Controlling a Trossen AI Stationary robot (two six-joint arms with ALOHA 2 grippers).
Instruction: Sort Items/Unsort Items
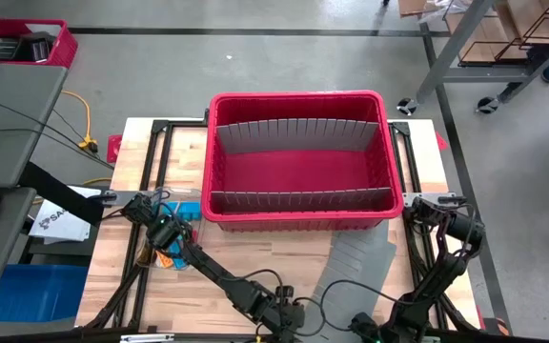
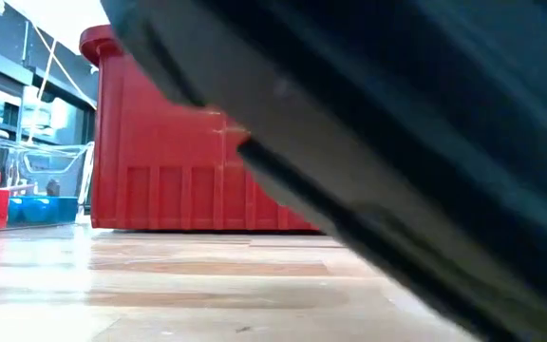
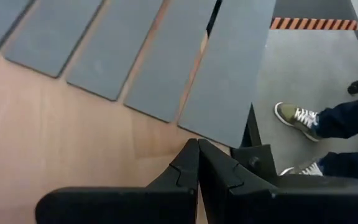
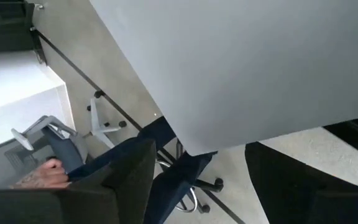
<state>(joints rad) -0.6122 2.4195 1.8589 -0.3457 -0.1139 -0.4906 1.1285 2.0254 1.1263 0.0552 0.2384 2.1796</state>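
Small blue and orange items lie at the table's left side, partly hidden under my left arm. My left gripper is shut low over the bare wood near the table's near edge, its tips just short of a fan of flat grey strips; the high view shows it at the bottom. My right gripper is near the same edge and stands partly open. A large grey panel fills the right wrist view just past its fingers. I cannot tell whether it touches them.
A large red bin with two grey dividers takes up the table's middle and far part. The grey strips lie in front of it. Past the near edge are a person's shoes, a hand and a chair base.
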